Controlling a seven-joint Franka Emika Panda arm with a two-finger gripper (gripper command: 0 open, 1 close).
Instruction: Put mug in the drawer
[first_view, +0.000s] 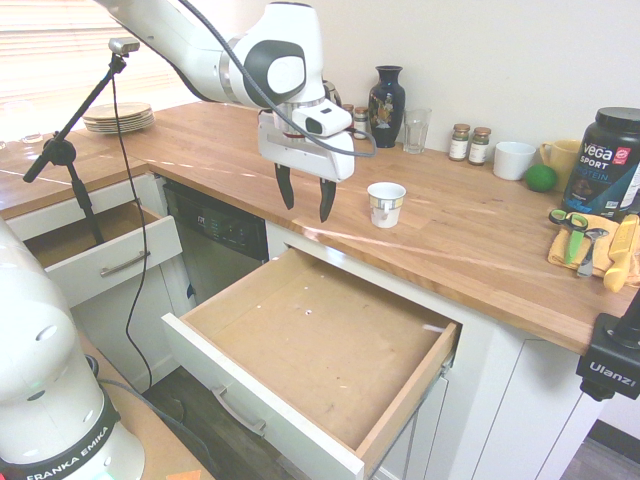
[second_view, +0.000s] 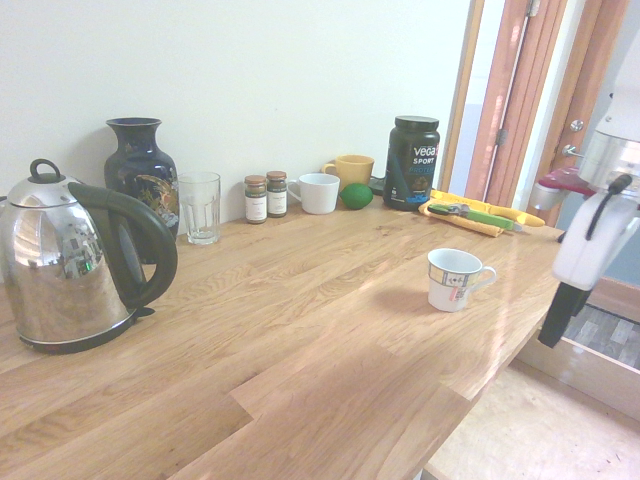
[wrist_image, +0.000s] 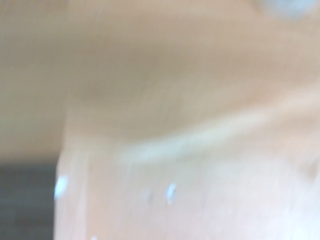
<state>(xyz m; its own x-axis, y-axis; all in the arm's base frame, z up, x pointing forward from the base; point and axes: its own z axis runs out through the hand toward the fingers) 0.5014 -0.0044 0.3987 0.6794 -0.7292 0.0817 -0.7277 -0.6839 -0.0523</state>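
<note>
Seen from the first exterior view, the teacup (first_view: 387, 204) is standing on the countertop (first_view: 470, 235), just right of the fingers (first_view: 327, 200). The open drawer (first_view: 320, 340) is lying lower than them. Behind them, toward the wall, the vase (first_view: 386, 108) and drinking glass (first_view: 417, 131) are standing side by side. Farther right, two spice jars (first_view: 459, 142), two mugs (first_view: 514, 161) and a protein powder tub (first_view: 603, 165) are lining the wall. Well left of the fingers, stacked plates (first_view: 119, 118) are resting on the countertop.
</note>
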